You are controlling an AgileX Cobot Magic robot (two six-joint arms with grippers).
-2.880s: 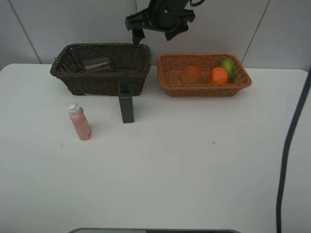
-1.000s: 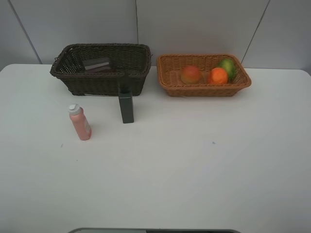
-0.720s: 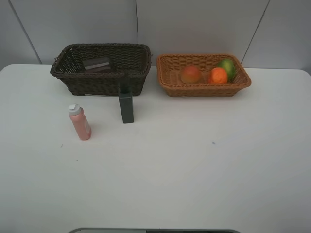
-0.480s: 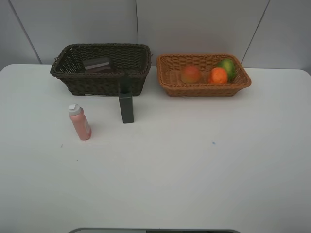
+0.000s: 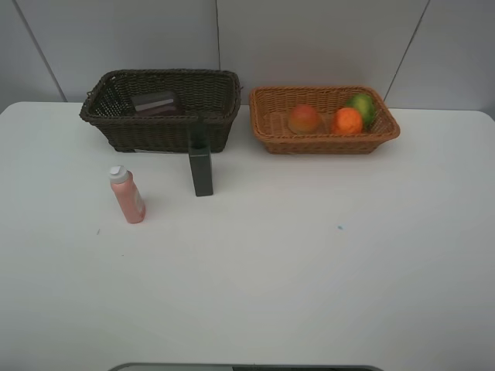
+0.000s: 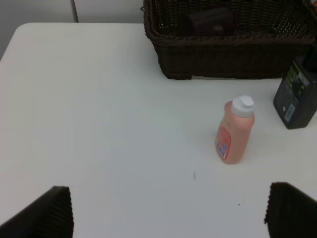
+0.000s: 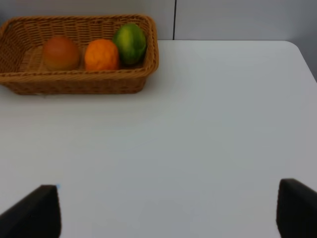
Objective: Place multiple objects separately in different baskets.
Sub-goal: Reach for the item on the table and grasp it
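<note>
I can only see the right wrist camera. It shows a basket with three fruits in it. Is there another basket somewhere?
Observer: Yes. In the high view a dark brown basket stands to the left of your tan basket.
Operator: Ooh, is anything inside it?
Observer: A dark bottle-like object is in it.
Operator: Is anything left out on the table?
Observer: Two things stand upright on the table in front of the dark basket: a pink bottle with a white cap and a dark bottle.
</note>
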